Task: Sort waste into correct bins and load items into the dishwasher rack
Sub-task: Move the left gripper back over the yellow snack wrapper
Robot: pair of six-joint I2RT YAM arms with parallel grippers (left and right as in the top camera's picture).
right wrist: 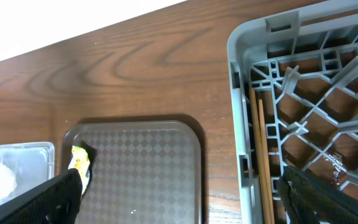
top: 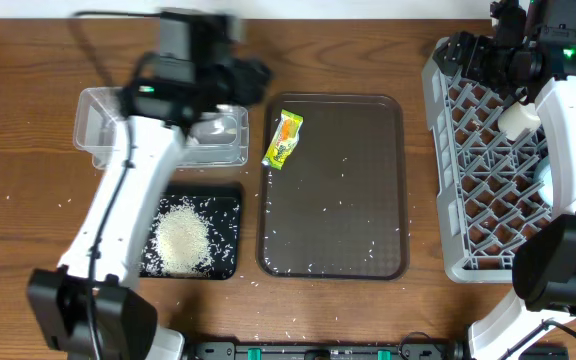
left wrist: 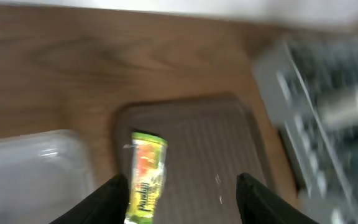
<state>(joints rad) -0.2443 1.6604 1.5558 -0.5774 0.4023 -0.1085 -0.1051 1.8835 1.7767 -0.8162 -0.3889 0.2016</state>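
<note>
Overhead, the wrapper (top: pixel 284 138) lies just ahead of the left claw (top: pixel 253 80) on the brown tray (top: pixel 368 180); its wrist view shows it part open, empty, wrapper off-centre to one side, so closing may flick it away; right wrist: right claw (right wrist: pixel 182 186) wide, rack (right wrist: pixel 244 93) edge below.

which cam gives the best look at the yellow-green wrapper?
Overhead: the wrapper shows whole and sharp, lying at a corner of the brown tray. Left wrist sees it closer, but blurred and cut off by the bottom frame edge. Right wrist catches only a small sliver of it at the lower left.
</note>
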